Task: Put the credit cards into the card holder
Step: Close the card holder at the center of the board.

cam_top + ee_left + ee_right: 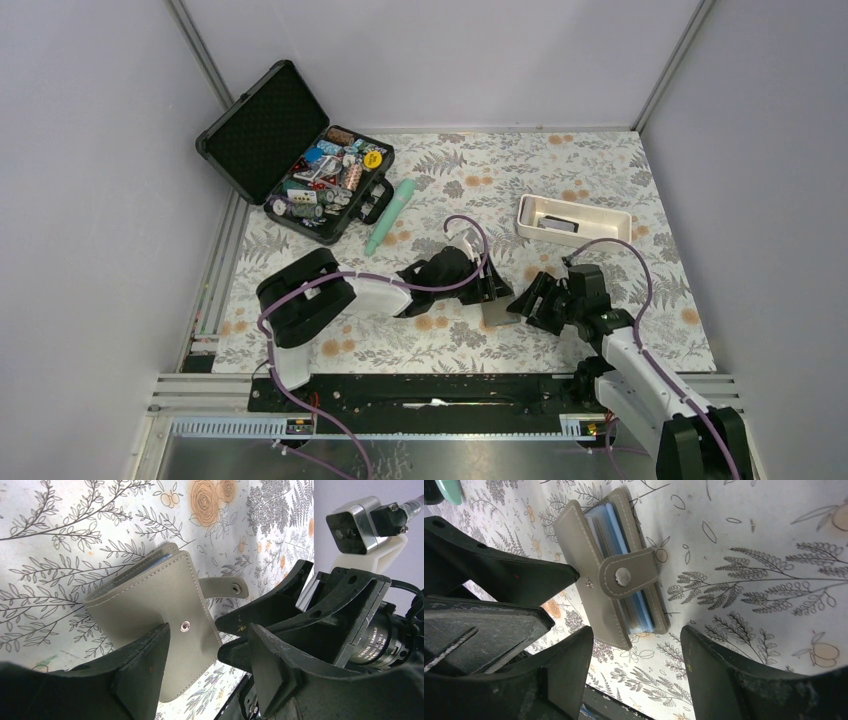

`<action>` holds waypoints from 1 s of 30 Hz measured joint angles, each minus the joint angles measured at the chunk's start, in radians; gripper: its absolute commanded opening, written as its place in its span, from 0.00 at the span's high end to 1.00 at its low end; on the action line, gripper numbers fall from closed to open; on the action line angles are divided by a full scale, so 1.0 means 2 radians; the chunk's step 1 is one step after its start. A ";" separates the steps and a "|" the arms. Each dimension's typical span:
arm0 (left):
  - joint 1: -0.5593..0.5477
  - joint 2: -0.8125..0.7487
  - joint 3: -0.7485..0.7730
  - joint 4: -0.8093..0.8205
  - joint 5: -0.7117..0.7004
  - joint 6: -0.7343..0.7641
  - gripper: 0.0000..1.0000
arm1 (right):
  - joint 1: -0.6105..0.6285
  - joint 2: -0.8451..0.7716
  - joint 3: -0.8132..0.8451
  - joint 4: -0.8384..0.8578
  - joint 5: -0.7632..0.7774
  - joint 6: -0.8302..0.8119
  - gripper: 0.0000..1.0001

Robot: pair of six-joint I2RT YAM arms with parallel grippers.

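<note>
**A:** How is that small, flat, grey-brown stitched card holder (580, 545) going to handle?

**B:** Lightly, I'm judging. It is lying on the flower-printed surface (450, 342), directly ahead of the right pincer (636, 632) and partly between the fingers of the left pincer (209, 632). The covers are looking soft and floppy. The thin blue cards (613, 530) showing inside are looking stiff and slick. I'm expecting it to skid or splay if it's nudged from one side only.

**A:** Is either pincer gripping it?

**B:** No, both are standing with jaws apart and nothing clamped. One black finger (524, 575) of the left pincer is reaching right up to the cover's edge, but I can't tell whether it's pressing.

**A:** Where would you be taking hold?

**B:** I'd be pinning the flat cover near the spine with one pincer while the other is working the open edge. Pinching across the whole pack seems likely to squeeze the pockets shut.

**A:** What is standing in the way?

**B:** The snap strap (626, 575) is lying unfastened across the open edge, over the cards. The two pincers are also crowding each other, almost touching above the holder.

**A:** And further off?

**B:** A mint-green tube (390, 215) and an open black hard case (250, 135) of small items are lying well beyond the left pincer. A white oblong tray (572, 240) is sitting well beyond the right pincer with something dark and flat inside. I can't tell whether that is a card. None of these is crowding the holder.
</note>
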 measured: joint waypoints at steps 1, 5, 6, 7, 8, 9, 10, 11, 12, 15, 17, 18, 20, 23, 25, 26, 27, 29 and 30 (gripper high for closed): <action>0.001 0.001 0.000 -0.001 0.000 -0.002 0.39 | 0.000 0.006 0.001 0.004 -0.003 -0.001 0.29; 0.003 0.001 0.001 -0.014 0.000 -0.005 0.39 | 0.000 0.033 0.005 0.027 -0.013 -0.007 0.30; 0.003 0.001 0.001 -0.015 0.000 -0.005 0.39 | 0.000 0.038 0.006 0.030 -0.015 -0.009 0.30; 0.003 0.001 0.001 -0.017 0.000 -0.006 0.39 | 0.000 0.041 0.006 0.032 -0.016 -0.010 0.30; 0.003 0.001 0.001 -0.019 0.000 -0.006 0.39 | 0.000 0.045 0.007 0.034 -0.016 -0.011 0.30; 0.004 0.001 0.002 -0.021 0.000 -0.007 0.39 | 0.001 0.050 0.009 0.038 -0.016 -0.013 0.30; 0.004 0.001 0.003 -0.023 0.000 -0.007 0.39 | 0.002 0.055 0.010 0.041 -0.016 -0.014 0.30; 0.004 0.001 0.005 -0.026 0.000 -0.007 0.39 | 0.002 0.061 0.012 0.045 -0.015 -0.015 0.30; 0.004 0.001 0.006 -0.027 0.000 -0.007 0.39 | 0.004 0.067 0.013 0.051 -0.015 -0.016 0.30; 0.005 0.001 0.007 -0.031 0.000 -0.009 0.39 | 0.009 0.080 0.017 0.064 -0.009 -0.019 0.30; 0.005 0.001 0.007 -0.032 0.001 -0.010 0.39 | 0.012 0.088 0.022 0.068 -0.002 -0.023 0.30; 0.006 0.002 0.008 -0.034 0.001 -0.010 0.39 | 0.013 0.092 0.023 0.071 0.001 -0.024 0.31; 0.006 0.004 0.011 -0.035 0.003 -0.010 0.39 | 0.015 0.101 0.028 0.077 0.010 -0.029 0.31; 0.006 0.005 0.013 -0.037 0.004 -0.011 0.39 | 0.018 0.117 0.036 0.084 0.022 -0.037 0.32; 0.007 0.005 0.013 -0.037 0.004 -0.011 0.39 | 0.019 0.129 0.041 0.092 0.027 -0.042 0.34; 0.007 0.005 0.013 -0.037 0.005 -0.011 0.39 | 0.020 0.135 0.043 0.095 0.029 -0.044 0.36; 0.007 0.005 0.013 -0.038 0.005 -0.010 0.39 | 0.022 0.140 0.046 0.098 0.031 -0.046 0.37; 0.007 0.005 0.013 -0.037 0.005 -0.010 0.39 | 0.028 0.154 0.052 0.105 0.037 -0.050 0.41; 0.007 0.005 0.013 -0.037 0.005 -0.010 0.39 | 0.031 0.159 0.054 0.106 0.040 -0.051 0.44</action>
